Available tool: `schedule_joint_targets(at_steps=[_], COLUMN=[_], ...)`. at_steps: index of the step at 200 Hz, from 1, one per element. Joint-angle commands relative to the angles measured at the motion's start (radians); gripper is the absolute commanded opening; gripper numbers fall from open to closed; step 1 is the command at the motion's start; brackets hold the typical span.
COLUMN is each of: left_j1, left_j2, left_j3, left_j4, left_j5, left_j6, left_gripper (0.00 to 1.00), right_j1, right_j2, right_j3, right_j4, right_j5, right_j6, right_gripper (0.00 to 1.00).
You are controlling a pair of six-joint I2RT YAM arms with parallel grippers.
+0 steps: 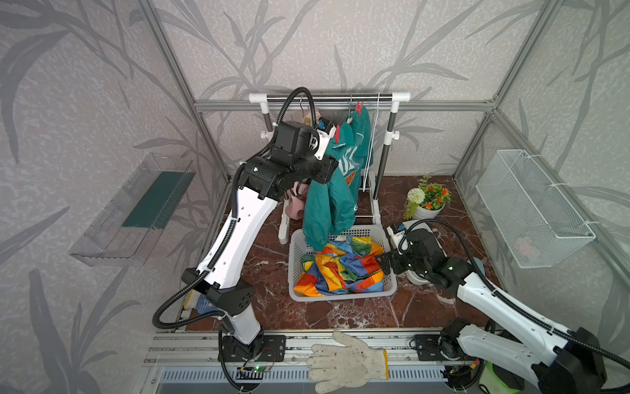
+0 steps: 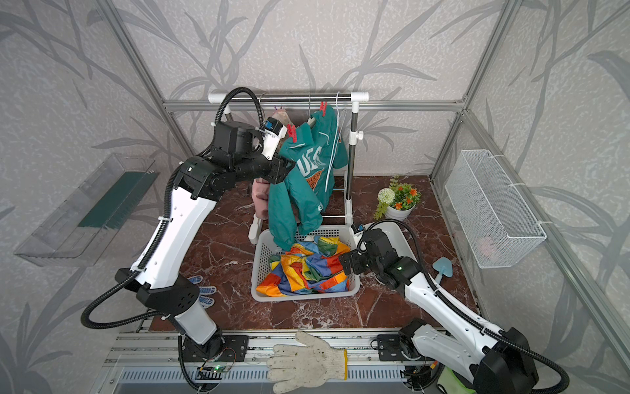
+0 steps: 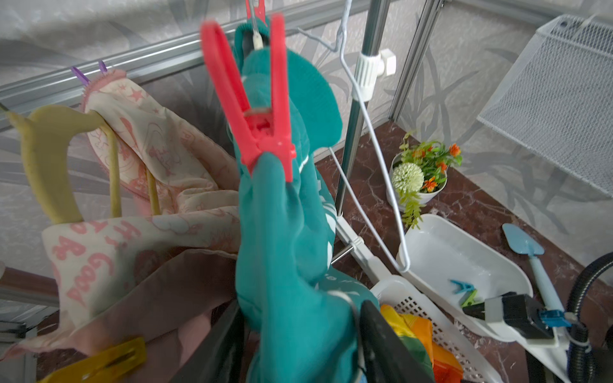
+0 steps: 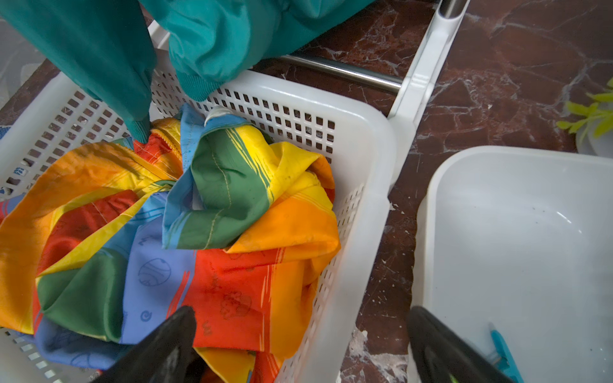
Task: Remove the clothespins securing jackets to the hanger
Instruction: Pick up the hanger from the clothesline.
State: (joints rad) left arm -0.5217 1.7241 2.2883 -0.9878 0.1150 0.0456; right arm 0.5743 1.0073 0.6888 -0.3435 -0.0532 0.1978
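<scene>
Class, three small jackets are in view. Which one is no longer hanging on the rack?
The rainbow patchwork jacket: it lies crumpled in the white perforated basket, while the teal jacket and pink jacket hang from the rack.

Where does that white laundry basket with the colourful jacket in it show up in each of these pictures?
Top views: white laundry basket, low centre, below the rack.
Left wrist: basket corner, lower right.
Right wrist: fills the left, rim upper right.
Shared landmark: rainbow jacket inside it.
</scene>
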Motion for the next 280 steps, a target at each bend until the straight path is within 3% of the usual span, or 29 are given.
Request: schedule_joint_targets(at_steps=[1, 20, 50, 79, 105, 132, 178, 214, 246, 271, 280], left_j1=[0.000, 0.000, 0.000, 0.000, 0.000, 0.000, 0.000, -0.001, 0.000, -0.001, 0.000], left_j2=[0.004, 0.010, 0.018, 0.034, 0.039, 0.047, 0.068, 0.093, 0.123, 0.130, 0.130], left_j3=[0.000, -0.001, 0.015, 0.048, 0.049, 0.070, 0.135, 0.150, 0.175, 0.181, 0.183], left_j4=[-0.054, -0.055, -0.021, 0.000, 0.023, 0.026, -0.005, -0.019, -0.044, -0.049, -0.048], left_j5=[-0.013, -0.029, -0.028, 0.005, 0.009, 0.005, -0.002, 0.002, 0.018, 0.028, 0.029], left_j6=[0.025, 0.030, 0.034, 0.040, 0.039, 0.036, 0.037, 0.045, 0.045, 0.043, 0.043], left_gripper=[0.54, 0.49, 0.31, 0.23, 0.23, 0.34, 0.37, 0.21, 0.17, 0.00, 0.00], right_j1=[-0.006, -0.006, -0.006, -0.007, -0.005, -0.006, -0.008, -0.008, -0.014, -0.017, -0.017], right_j2=[0.000, 0.001, 0.009, 0.010, 0.003, -0.006, -0.012, -0.012, -0.021, -0.030, -0.032], right_j3=[0.003, 0.004, 0.011, 0.011, 0.005, -0.002, -0.010, -0.004, -0.003, -0.007, -0.007], right_j4=[-0.021, -0.021, -0.020, -0.022, -0.031, -0.038, -0.035, -0.039, -0.053, -0.058, -0.057], right_j5=[0.001, 0.001, 0.000, 0.000, 0.004, 0.010, 0.012, 0.015, 0.019, 0.018, 0.021], right_j6=[-0.002, -0.001, -0.003, 0.000, -0.001, -0.002, 0.001, -0.004, -0.013, -0.013, -0.012], right_gripper=[0.99, 0.99, 0.99, 0.99, 0.99, 0.99, 0.99, 0.99, 0.99, 0.99, 0.99])
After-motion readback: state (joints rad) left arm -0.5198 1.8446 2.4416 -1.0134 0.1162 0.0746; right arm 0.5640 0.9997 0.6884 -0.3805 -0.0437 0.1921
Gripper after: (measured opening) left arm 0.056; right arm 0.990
